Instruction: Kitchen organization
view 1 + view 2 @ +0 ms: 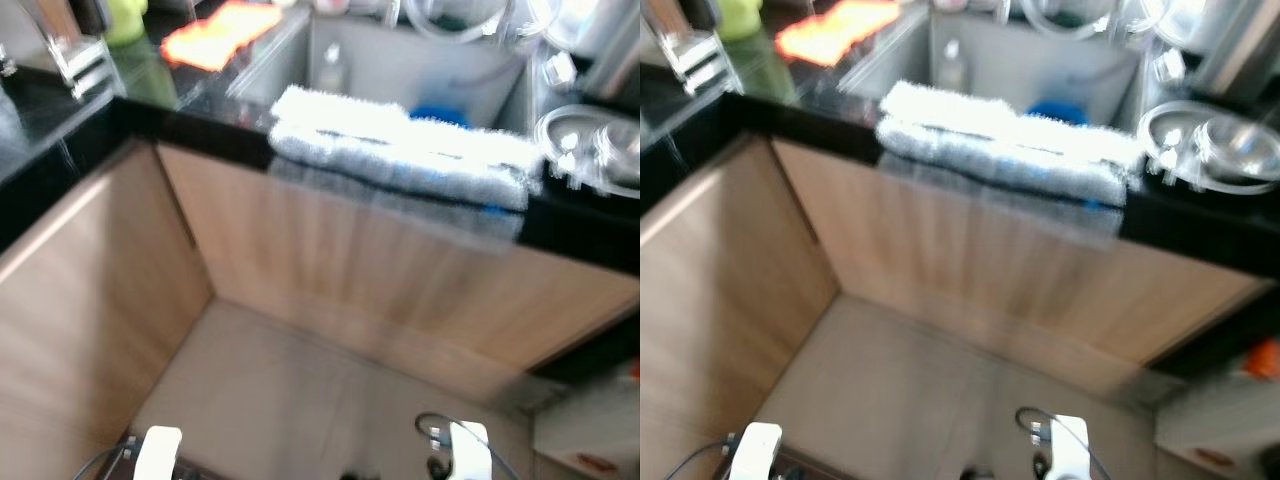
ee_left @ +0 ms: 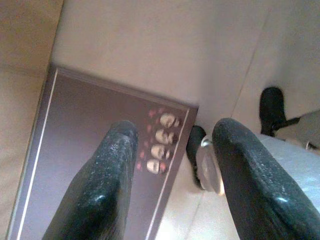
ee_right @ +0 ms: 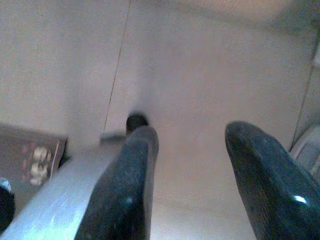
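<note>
I face a corner of black kitchen counter (image 1: 70, 140) over wooden cabinet fronts (image 1: 350, 270). A white and grey folded towel (image 1: 400, 145) lies over the front rim of the sink (image 1: 400, 60). An orange cloth (image 1: 215, 35) lies on the counter left of the sink. Steel bowls (image 1: 590, 145) stand to the sink's right. Both arms hang low. My left gripper (image 2: 172, 150) is open over the floor and a dark mat (image 2: 100, 150). My right gripper (image 3: 192, 150) is open over bare floor tiles.
A small bottle (image 1: 332, 68) and a blue item (image 1: 440, 112) sit in the sink. A green object (image 1: 125, 20) and a clear rack (image 1: 85, 60) stand at the counter's back left. A white bin (image 1: 590, 430) stands low at the right. Beige floor (image 1: 320, 400) lies ahead.
</note>
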